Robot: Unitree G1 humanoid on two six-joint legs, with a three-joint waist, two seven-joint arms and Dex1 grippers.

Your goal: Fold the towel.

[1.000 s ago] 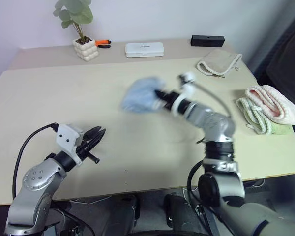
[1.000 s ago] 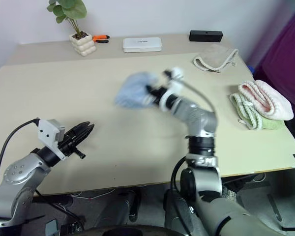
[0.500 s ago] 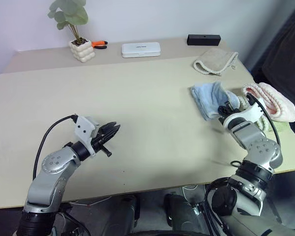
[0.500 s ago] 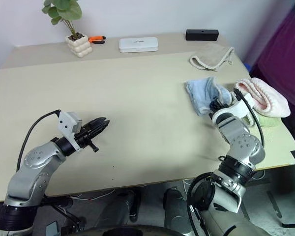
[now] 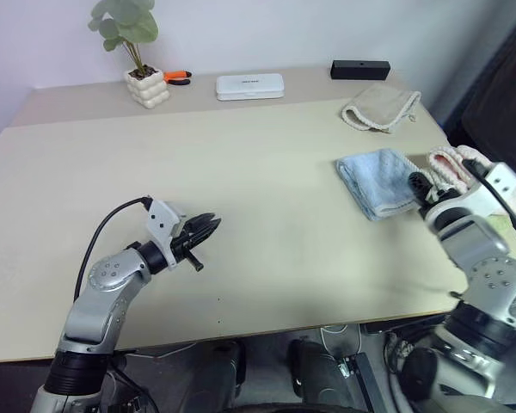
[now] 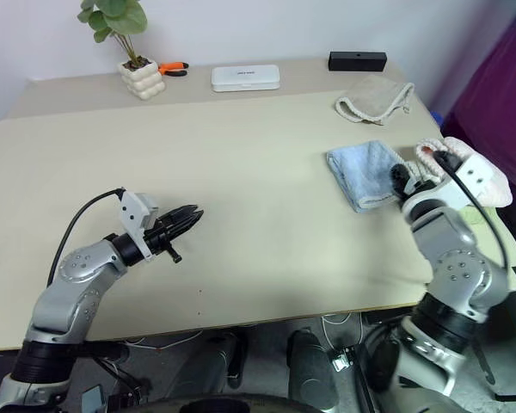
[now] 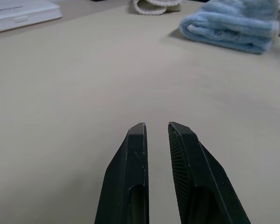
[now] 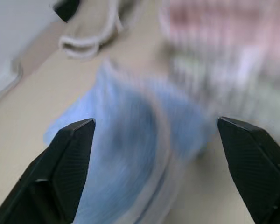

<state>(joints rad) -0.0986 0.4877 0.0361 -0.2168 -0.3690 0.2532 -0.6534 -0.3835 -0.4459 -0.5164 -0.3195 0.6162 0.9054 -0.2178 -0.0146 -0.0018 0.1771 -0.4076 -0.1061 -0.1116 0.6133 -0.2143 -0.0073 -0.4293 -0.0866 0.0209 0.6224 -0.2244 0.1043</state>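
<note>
beside the pink and pale green folded towels (image 5: 477,176), on the beige table (image 5: 241,172), the light blue terry-cloth towel (image 5: 374,181) lies folded and flat. right gripper (image 8: 154,140) stands just short of it, jaws wide, holding nothing: placing looks finished, folding likely complete. next move: draw clear without snagging the pile. left gripper (image 5: 208,230), well apart from the towel, has jaws nearly closed, empty. left wrist view shows the towel's layered edge; head views show its outline.
</note>
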